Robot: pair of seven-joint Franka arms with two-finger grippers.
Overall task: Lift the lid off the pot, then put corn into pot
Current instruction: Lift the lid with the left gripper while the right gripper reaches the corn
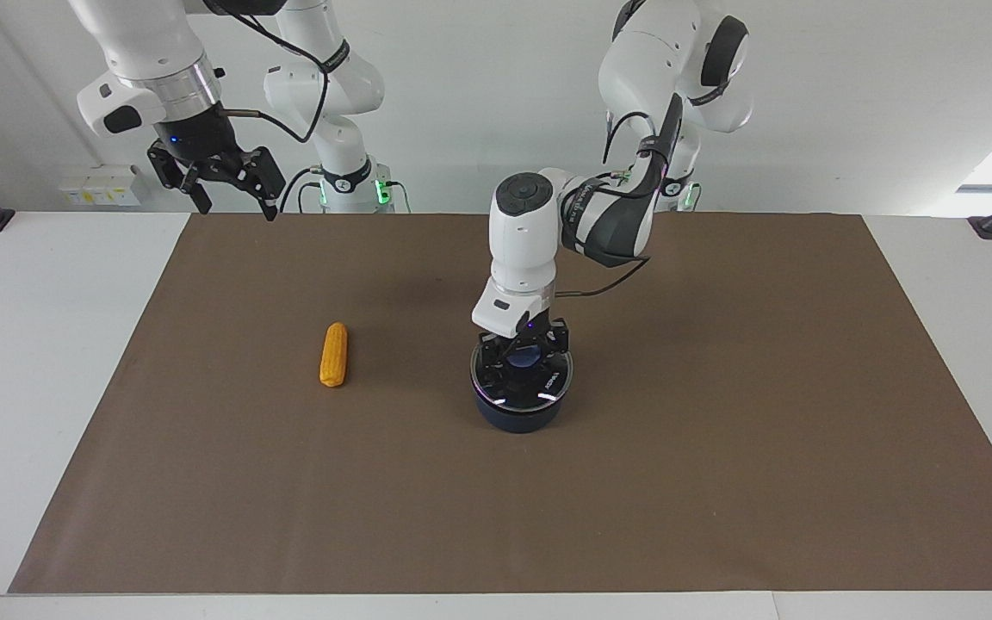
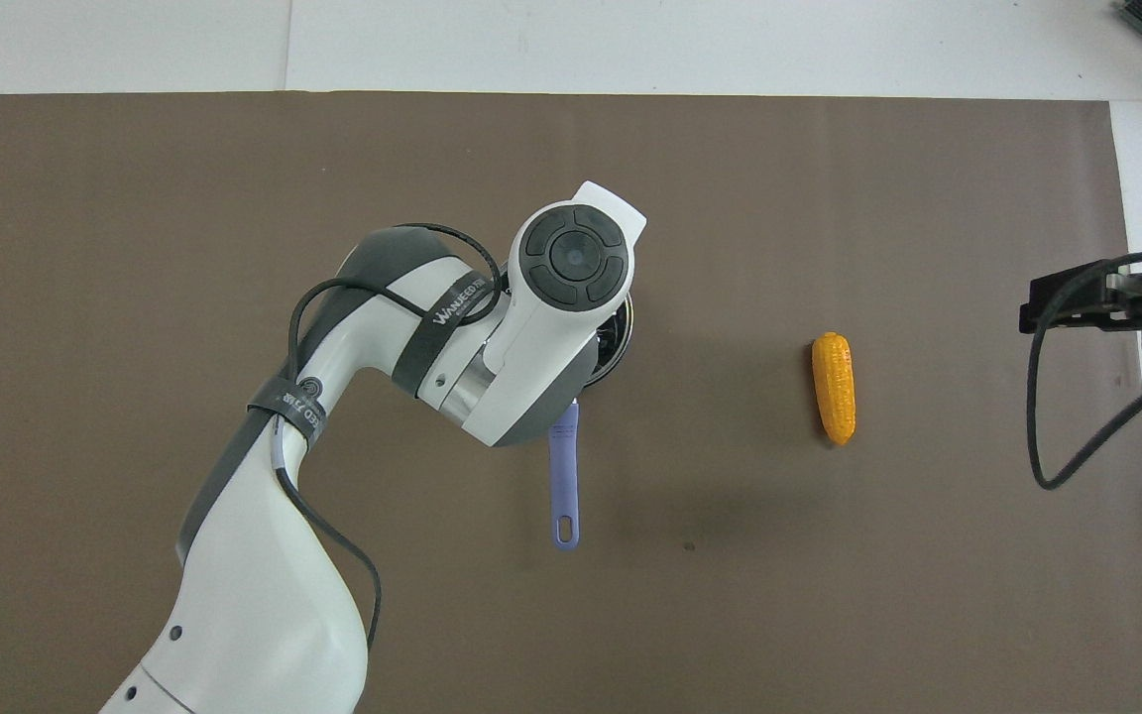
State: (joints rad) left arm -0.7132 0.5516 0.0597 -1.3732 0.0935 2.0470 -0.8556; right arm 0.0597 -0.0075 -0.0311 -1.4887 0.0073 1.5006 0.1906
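Step in hand: lid removal. At frame centre in the facing view the left gripper (image 1: 520, 355) stands over the pot (image 1: 519, 413), jaws pinching the blue knob of the lid (image 1: 522, 385); whether the lid has cleared the rim cannot be told from this angle. The next move calls for a straight vertical lift, then setting the lid aside on the brown mat (image 1: 720, 430). The lid is a clear glass disc with a thin metal rim; the pot is a small dark-blue saucepan, its long lilac handle (image 2: 564, 486) visible in the overhead view. The corn (image 1: 334, 354), a short ribbed yellow cob, lies centre-left. The right gripper (image 1: 229, 185) waits upper left, jaws spread.
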